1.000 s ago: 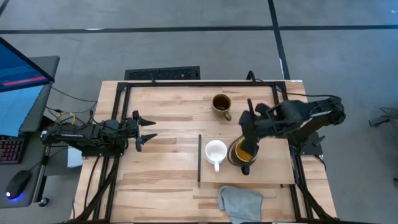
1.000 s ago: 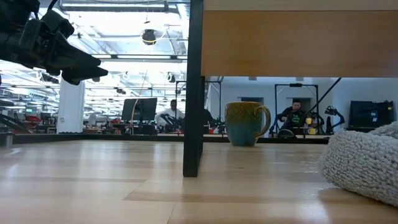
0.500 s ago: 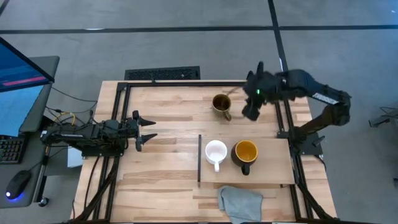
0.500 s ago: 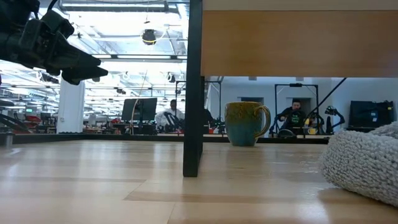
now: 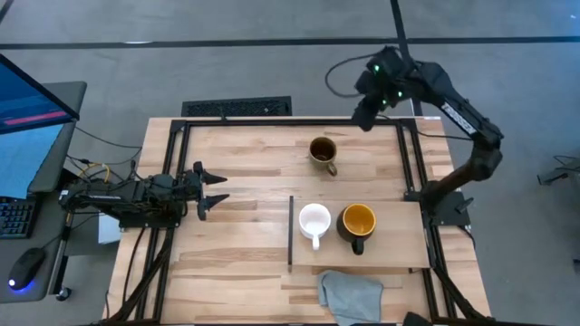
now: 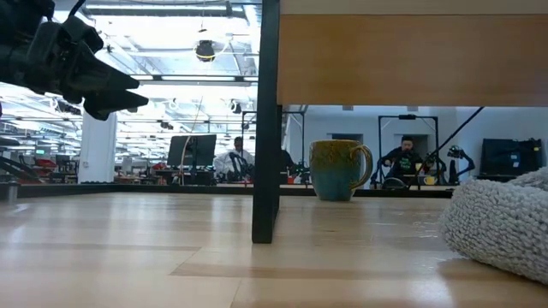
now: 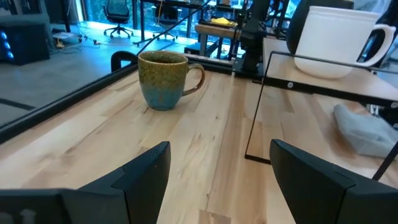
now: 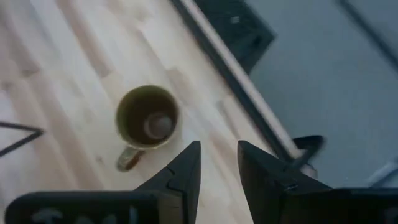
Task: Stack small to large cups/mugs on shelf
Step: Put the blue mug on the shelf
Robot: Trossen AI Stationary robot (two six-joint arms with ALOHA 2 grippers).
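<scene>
The olive-brown mug point(image 5: 322, 151) stands upright on the table, beyond the shelf point(image 5: 399, 254). On the shelf the small white mug point(image 5: 314, 220) and the black mug point(image 5: 358, 222) with a yellow inside stand side by side on their bases. My right gripper point(image 5: 362, 116) hangs high over the table's far edge, to the right of the olive mug point(image 8: 148, 121). It is open point(image 8: 217, 158) with nothing between the fingers. My left gripper point(image 5: 217, 190) waits open at the table's left point(image 7: 217, 158), pointing level toward the olive mug point(image 7: 163, 79).
A grey cloth point(image 5: 349, 294) lies at the table's near edge, in front of the shelf. The shelf is raised on a dark leg point(image 6: 267, 128). A black frame point(image 5: 299, 119) runs round the table's edges. People sit in the room beyond.
My right gripper has swung from over the black mug on the shelf toward the table's far edge, passing right of the olive mug, and has stayed high. The black mug stays upright on the shelf beside the white one.
</scene>
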